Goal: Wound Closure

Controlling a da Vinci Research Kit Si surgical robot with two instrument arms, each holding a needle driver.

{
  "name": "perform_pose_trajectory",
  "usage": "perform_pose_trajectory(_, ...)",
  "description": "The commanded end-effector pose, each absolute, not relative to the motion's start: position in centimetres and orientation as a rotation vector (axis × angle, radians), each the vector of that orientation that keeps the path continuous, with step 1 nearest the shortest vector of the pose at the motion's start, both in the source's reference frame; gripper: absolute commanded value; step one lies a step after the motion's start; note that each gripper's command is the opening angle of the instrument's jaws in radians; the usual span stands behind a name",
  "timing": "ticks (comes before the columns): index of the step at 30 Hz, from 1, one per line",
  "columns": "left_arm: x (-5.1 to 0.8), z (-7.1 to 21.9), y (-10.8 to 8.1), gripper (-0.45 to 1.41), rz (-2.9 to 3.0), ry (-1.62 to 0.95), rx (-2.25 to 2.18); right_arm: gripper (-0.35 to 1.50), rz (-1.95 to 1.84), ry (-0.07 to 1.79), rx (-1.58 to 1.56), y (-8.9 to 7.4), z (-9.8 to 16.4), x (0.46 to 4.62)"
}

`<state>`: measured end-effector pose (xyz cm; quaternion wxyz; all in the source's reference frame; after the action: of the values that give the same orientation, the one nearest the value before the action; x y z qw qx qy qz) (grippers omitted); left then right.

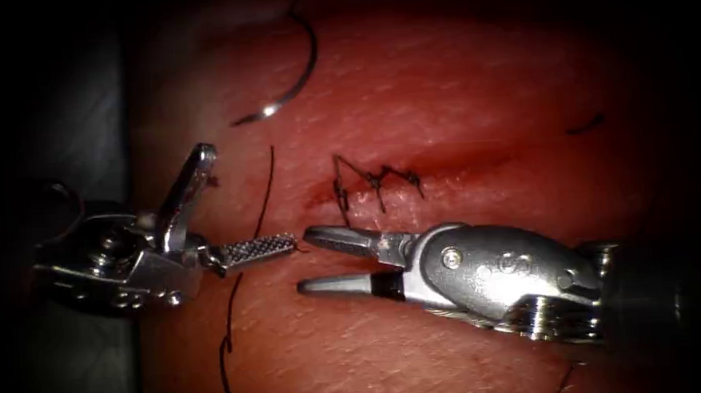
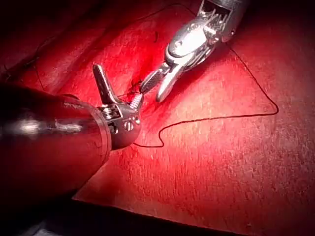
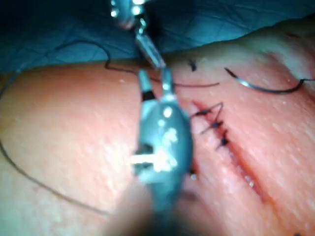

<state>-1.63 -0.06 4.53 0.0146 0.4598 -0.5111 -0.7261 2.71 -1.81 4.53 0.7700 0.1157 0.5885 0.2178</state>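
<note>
- Left pincer: jaws spread wide, holding nothing, just left of the cut.
- Right pincer: jaws narrowly apart, holding nothing, near side of the stitches.
- Needle: lying free on the tissue, far-left of the cut, not in tissue.
- Thread runs loose beside the left pincer.

Silver wristed tools (serrated fingers)

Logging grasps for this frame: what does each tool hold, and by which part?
Nothing. The left tool and right tool have open, empty jaws. The needle lies free on the tissue; thread lies loose.
</note>
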Motion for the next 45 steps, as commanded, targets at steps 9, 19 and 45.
perform_pose_trajectory(9,-1.73,4.61,-0.09,0.94,-2.264,-1.594,1.429,-0.30,0.475,1.285,0.249,-1.89,4.54,2.78)
perform_pose_trajectory(19,-1.72,4.60,-0.09,0.94,-2.269,-1.595,1.426,-0.35,0.464,1.275,0.257,-1.92,4.55,2.75)
perform_pose_trajectory(45,-1.30,4.73,0.03,0.96,-2.355,-1.592,1.369,-0.35,0.321,1.151,0.328,-2.39,4.88,2.83)
